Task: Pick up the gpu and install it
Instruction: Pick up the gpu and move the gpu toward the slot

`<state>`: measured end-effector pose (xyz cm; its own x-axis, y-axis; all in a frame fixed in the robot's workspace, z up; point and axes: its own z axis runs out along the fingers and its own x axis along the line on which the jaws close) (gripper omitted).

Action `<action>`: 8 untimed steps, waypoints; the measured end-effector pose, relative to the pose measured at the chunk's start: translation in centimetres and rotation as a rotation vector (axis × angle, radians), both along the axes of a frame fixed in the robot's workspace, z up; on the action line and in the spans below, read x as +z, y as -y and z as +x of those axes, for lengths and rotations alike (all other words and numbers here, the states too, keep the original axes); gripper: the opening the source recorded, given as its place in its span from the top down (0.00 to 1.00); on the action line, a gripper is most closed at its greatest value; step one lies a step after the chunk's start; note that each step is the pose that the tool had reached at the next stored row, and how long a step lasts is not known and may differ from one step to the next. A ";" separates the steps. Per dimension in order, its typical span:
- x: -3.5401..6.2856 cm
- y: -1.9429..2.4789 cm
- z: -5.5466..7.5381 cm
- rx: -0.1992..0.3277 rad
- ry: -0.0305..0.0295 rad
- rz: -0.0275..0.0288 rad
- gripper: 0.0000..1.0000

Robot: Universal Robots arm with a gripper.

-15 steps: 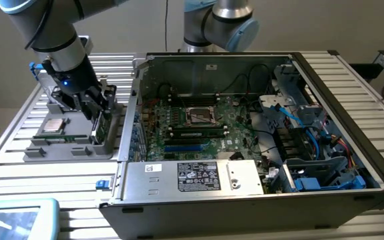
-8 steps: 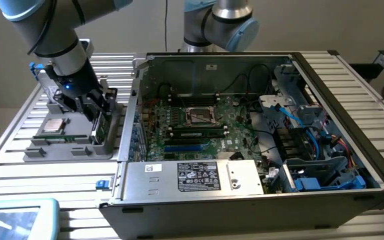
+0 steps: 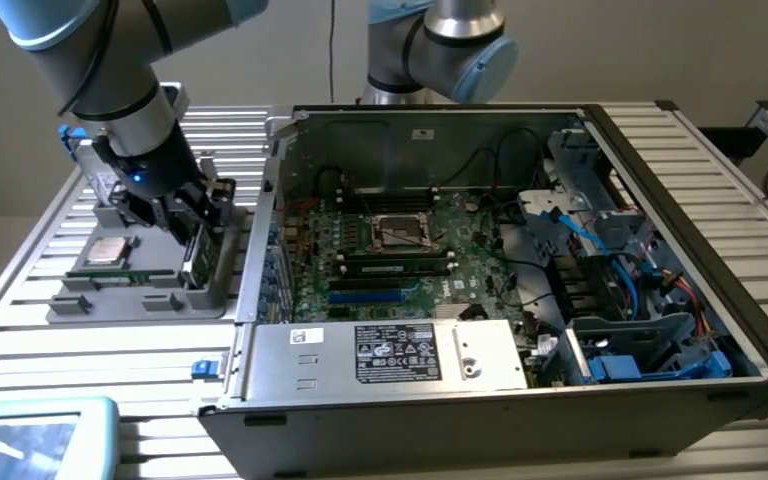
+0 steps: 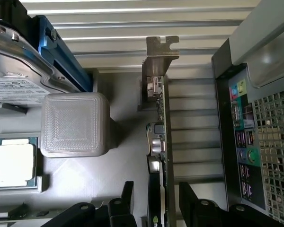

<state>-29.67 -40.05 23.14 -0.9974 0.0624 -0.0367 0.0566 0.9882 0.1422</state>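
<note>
The end effector (image 3: 184, 225) is hanging over the grey tray (image 3: 77, 305), which is sitting on the slatted tabletop (image 3: 37, 350) at the exterior view's left of the open case (image 3: 651, 400). It is standing partly open and gripping nothing.

The gpu (image 4: 162, 142) is standing on edge in a slot of the tray, on the side nearest the case. In the exterior view it is showing as a dark upright slab (image 3: 200, 255) directly under the end effector.

From the wrist, the card is showing edge-on, running straight out from between the two black fingers (image 4: 128, 201). Its silver bracket (image 4: 161, 52) is lying at the far end, away from the end effector. The long axis is therefore lying along the gap between the fingers, roughly parallel to the case's port panel (image 4: 241, 142). One finger is facing each flat side, so the closing direction is crossing the card's thin dimension, not its length.

A clear gap is showing on the side toward the grey block (image 4: 73, 125). The finger on the case side is sitting closer to the board, and whether it is touching cannot be told.

The hard drive (image 4: 19, 71) and the CPU (image 4: 14, 163) are lying well off to the block's side, outside the fingers' span. Judging from this, the end effector is straddling the card's near end, lined up but not yet closed.
</note>
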 end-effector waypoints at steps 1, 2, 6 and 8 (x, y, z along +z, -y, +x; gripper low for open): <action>-0.05 0.00 0.0 0.000 0.0001 0.0003 0.49; -0.10 0.00 0.0 0.000 0.0001 0.0004 0.49; -0.29 0.00 0.0 -0.001 0.0001 0.0007 0.49; -0.35 0.00 0.0 -0.001 -0.0001 0.0006 0.52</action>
